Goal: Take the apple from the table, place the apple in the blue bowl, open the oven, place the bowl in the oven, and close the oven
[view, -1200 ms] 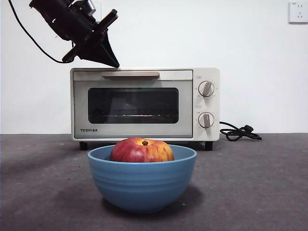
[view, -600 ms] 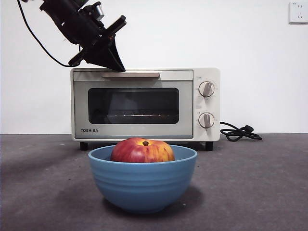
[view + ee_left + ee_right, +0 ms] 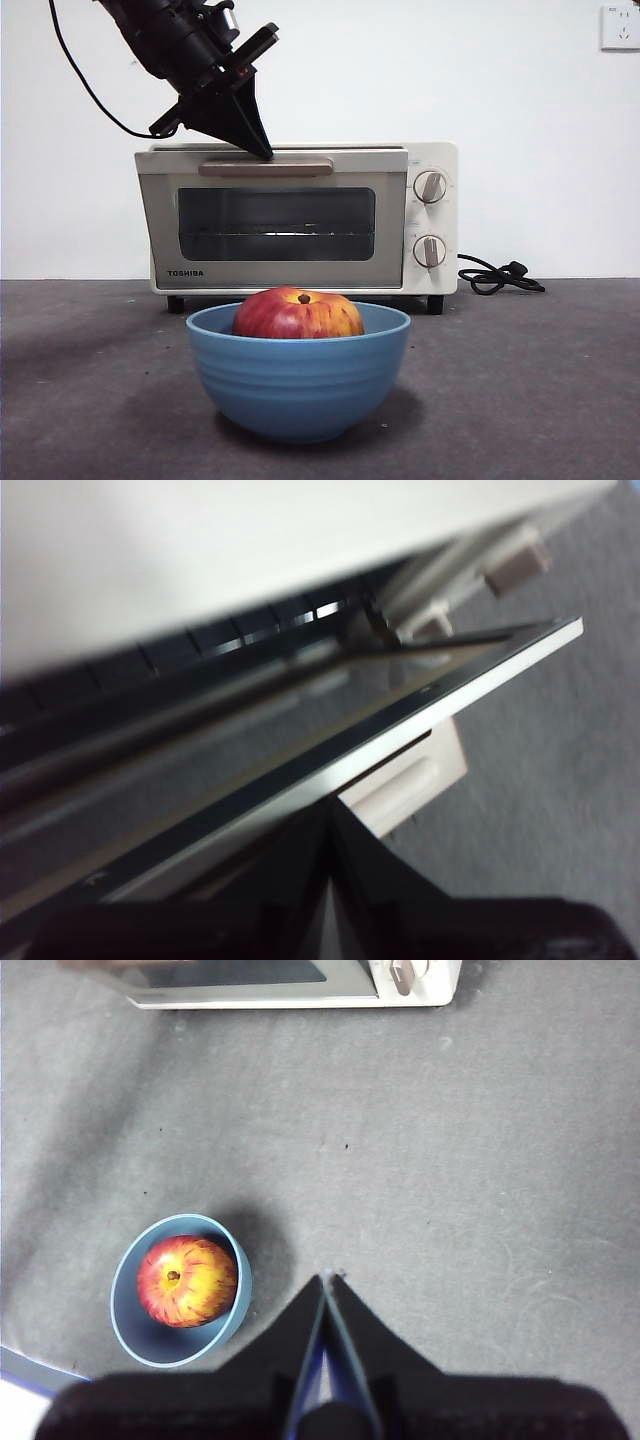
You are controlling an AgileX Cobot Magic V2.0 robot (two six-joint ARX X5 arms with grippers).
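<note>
Left fingers (image 3: 262, 152), pressed together, hook the oven (image 3: 296, 218) door's handle (image 3: 266, 168); right fingers (image 3: 326, 1282) closed above table (image 3: 450, 1160).

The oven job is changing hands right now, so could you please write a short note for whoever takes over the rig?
Left hand: shut, its tip at the oven's beige bar handle. The oven door is tipped out at the top, just cracked open.
Right hand: shut, holding nothing, hanging high above the table beside the blue bowl.
Done: the apple sits in the blue bowl, in front of the oven.
Left: finish opening the door, put the bowl in the oven, close the door.
</note>
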